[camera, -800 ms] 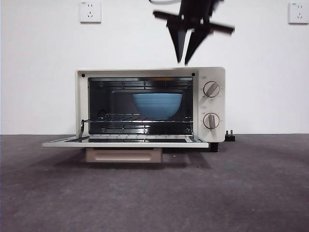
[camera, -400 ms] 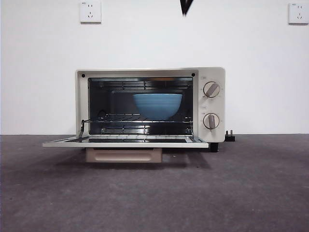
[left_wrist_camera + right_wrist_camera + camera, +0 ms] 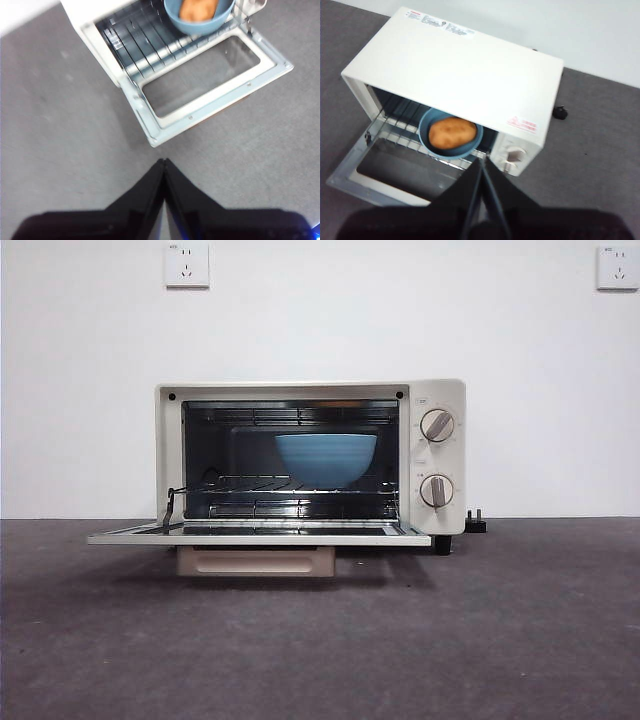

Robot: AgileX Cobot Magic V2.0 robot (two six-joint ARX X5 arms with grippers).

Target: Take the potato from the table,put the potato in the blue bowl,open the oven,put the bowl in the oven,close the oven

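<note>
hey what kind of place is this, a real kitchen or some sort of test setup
Most likely a lab test bench, not a kitchen: a lone toaster oven sits on a bare grey table against a plain white wall with two wall sockets, and no counters or cabinets show. A blue bowl sits inside.

You've got a plain white wall behind, w/ two white sockets up top: one socket toward the left, another socket at right edge. Lighting even, soft shadows.
</note>
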